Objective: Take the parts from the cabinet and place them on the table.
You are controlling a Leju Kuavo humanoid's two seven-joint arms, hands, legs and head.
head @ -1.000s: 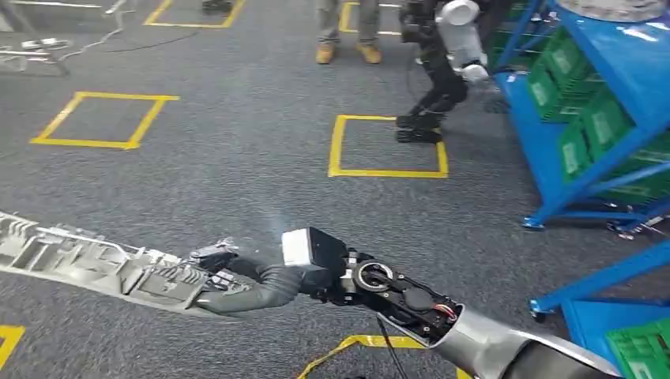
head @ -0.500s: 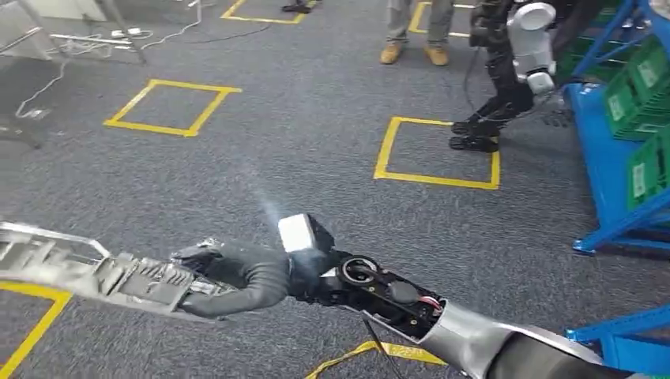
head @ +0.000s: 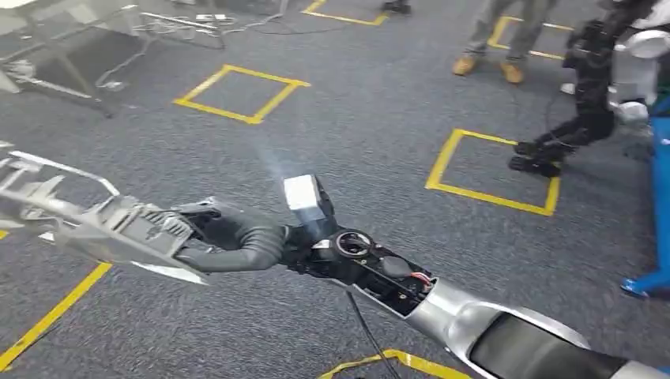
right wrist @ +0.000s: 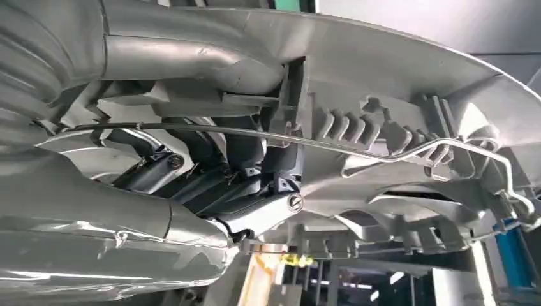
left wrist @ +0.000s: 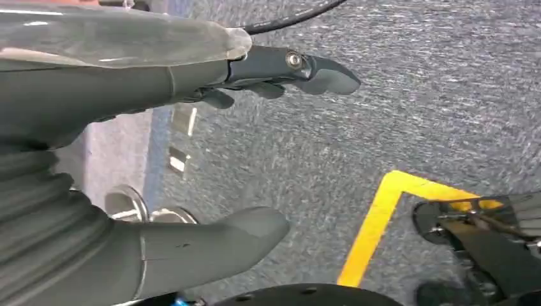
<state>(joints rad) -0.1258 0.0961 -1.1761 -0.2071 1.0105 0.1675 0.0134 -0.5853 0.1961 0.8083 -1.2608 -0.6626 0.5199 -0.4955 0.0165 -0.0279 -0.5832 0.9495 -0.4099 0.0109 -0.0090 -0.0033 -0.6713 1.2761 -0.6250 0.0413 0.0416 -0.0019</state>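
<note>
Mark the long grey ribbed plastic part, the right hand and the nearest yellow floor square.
Long grey ribbed plastic part (head: pixel 103 225): head view, ribbed midsection.
Right hand (head: pixel 229 237): head view, grey cover.
Yellow floor square (head: pixel 490 197): head view, near edge tape.

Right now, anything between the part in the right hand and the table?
The right hand already grips the long grey part, held over carpet. A table frame stands at the far left. Between them I see only grey carpet with yellow tape squares; nothing visible blocks the way. The person and another robot stand off to the right.
</note>
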